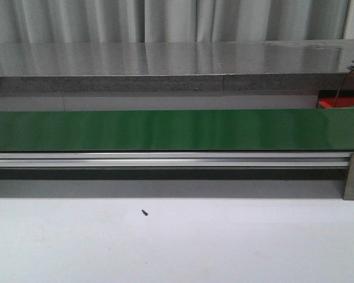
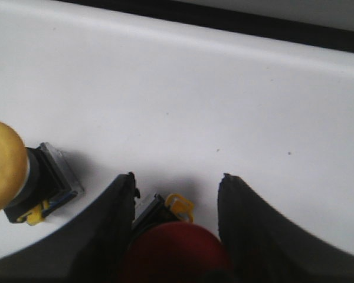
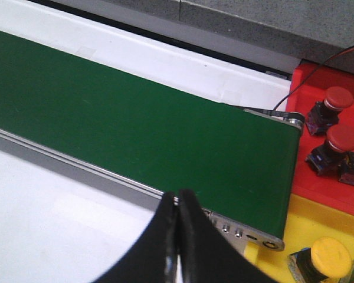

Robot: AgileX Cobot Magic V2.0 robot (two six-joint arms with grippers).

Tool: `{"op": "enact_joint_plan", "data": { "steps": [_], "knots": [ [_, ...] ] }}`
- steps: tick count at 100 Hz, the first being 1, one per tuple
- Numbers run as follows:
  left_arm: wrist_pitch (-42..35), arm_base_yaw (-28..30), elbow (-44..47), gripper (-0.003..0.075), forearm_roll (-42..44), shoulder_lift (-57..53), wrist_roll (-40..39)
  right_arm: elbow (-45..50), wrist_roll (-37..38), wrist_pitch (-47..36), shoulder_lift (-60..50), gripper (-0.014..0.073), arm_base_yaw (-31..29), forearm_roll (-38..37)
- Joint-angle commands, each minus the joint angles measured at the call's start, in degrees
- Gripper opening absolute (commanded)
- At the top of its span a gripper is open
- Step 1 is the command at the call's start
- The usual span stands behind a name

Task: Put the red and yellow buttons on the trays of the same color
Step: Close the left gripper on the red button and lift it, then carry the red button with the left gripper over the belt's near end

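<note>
In the left wrist view a red button (image 2: pixel 177 250) lies on its side on the white table (image 2: pixel 183 100), its dark base and yellow clip pointing away. My left gripper (image 2: pixel 178 178) is shut on it, one finger at each side of the red cap. A yellow button (image 2: pixel 3 165) lies on the table just beside it. In the right wrist view my right gripper (image 3: pixel 178 197) is shut and empty, over the belt's rail. Close by, a red tray (image 3: pixel 312 183) holds red buttons (image 3: pixel 344 138) and a yellow tray (image 3: pixel 318 227) holds a yellow button (image 3: pixel 331 255). Neither gripper shows in the front view.
A long green conveyor belt (image 1: pixel 177 130) with an aluminium rail (image 1: pixel 165 159) crosses the table ahead. A grey stone ledge (image 1: pixel 165 65) runs behind it. A small black speck (image 1: pixel 145 212) lies on the white table. A corner of the red tray (image 1: pixel 329 104) shows at the far right.
</note>
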Motion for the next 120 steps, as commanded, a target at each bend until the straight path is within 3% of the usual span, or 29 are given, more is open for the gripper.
{"op": "enact_joint_plan", "data": {
  "steps": [1, 57, 90, 120],
  "knots": [
    [-0.2, 0.0, -2.0, 0.0061, -3.3, -7.3, -0.4, -1.3, -0.1, -3.7, -0.3, -0.0068, -0.3, 1.2],
    [19.8, -2.4, -1.1, 0.0061, -9.3, -22.0, 0.5, -1.3, -0.1, -3.7, -0.3, -0.0068, -0.3, 1.2],
    [22.1, -8.0, 4.8, 0.0061, -9.1, -25.8, 0.8, -1.3, -0.1, -3.7, -0.3, -0.0068, -0.3, 1.2],
    [21.6, -9.3, 11.1, 0.0061, -8.9, -25.8, 0.8, -1.3, -0.1, -3.7, -0.3, -0.0068, -0.3, 1.2]
  ]
}}
